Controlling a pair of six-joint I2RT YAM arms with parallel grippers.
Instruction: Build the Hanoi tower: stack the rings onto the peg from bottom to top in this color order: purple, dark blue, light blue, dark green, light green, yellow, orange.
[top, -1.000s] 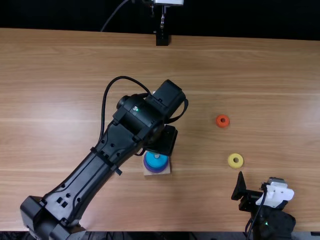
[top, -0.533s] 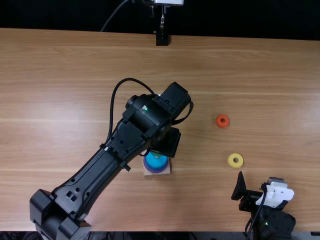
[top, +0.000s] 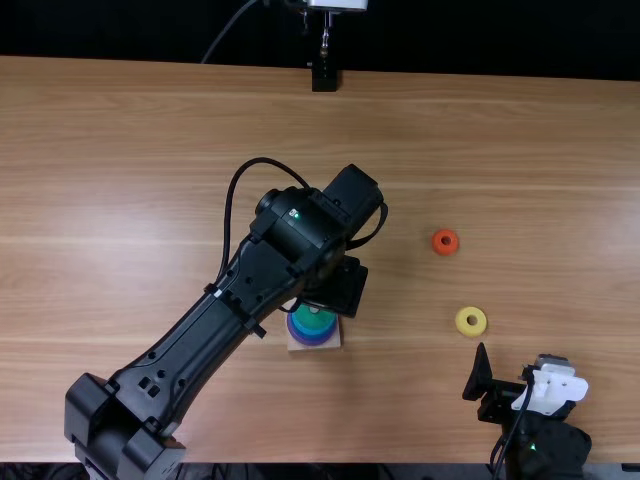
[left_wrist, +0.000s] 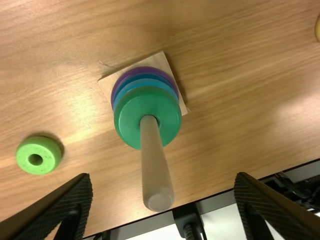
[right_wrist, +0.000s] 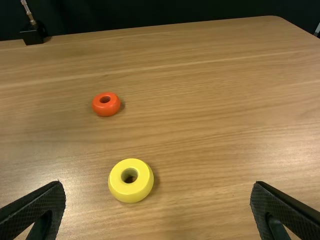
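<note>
Since the earlier frames, we note the left gripper (top: 340, 287) edging toward the right side of the top view, and dark green now showing over the light blue at the stack. The right gripper (top: 513, 360) keeps its place, as do the yellow ring (top: 461, 321) and orange ring (top: 437, 242).

Left wrist view: fingers (left_wrist: 75, 202) released, spread wide, nothing between them but the upright peg (left_wrist: 155, 165), which they do not touch. The dark green ring (left_wrist: 129, 120) sits around the peg, down past the fingertips. Beneath it we log the light blue ring (left_wrist: 142, 83), then the dark blue ring (left_wrist: 144, 76), then the purple ring (left_wrist: 141, 69) on the square wooden base (left_wrist: 106, 86). The light green ring (left_wrist: 45, 161) lies flat on the counter, apart from the base and clear of both fingers.

Right wrist view: those fingers also stand apart, holding nothing. Yellow ring flat on the counter beyond the gap between them; orange ring farther off, near the yellow one but not touching it.
</note>
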